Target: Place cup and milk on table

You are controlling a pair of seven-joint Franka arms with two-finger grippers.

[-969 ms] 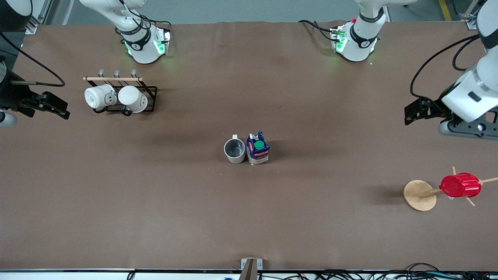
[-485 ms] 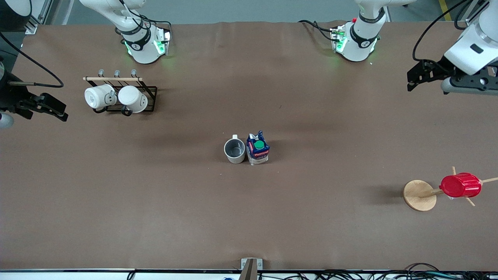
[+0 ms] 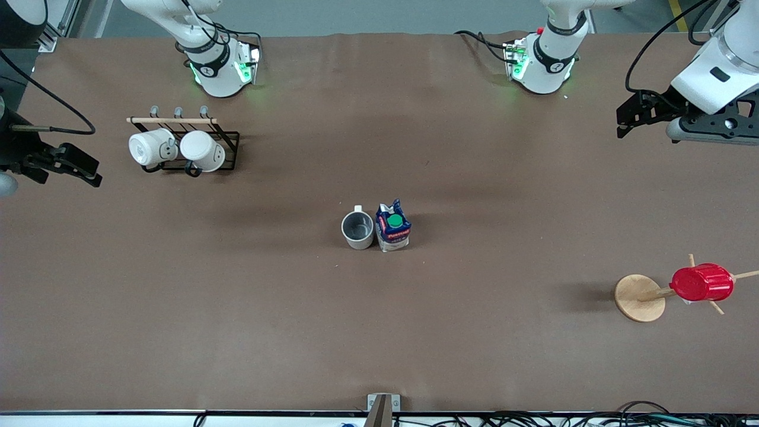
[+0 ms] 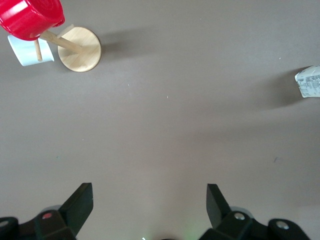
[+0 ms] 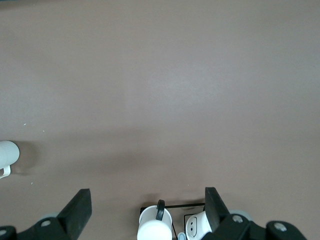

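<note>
The left arm's black two-finger gripper hangs in the air over the bare brown cover at the left arm's end of the table, its fingers spread wide and holding nothing. The right arm's black two-finger gripper hangs over the table edge at the right arm's end, fingers likewise parted and empty.

From the left gripper, at about eight o'clock in the front view, the small pale grey-beige mug with a dark grey inside stands upright at the middle of the large flat table with its plain matte brown cover. The small dark blue and white gable-top milk carton with a round green cap stands upright just beside the mug, toward the left arm's end.

At about five o'clock from the left gripper, a red ribbed cup hangs on a wooden peg stand with a round wooden disc base. Near the right gripper, at about two o'clock from it, two brighter white mugs hang on a black wire rack with a wooden rail.

Past the table's top edge lies a grey floor; dark cables run along the bottom edge.
</note>
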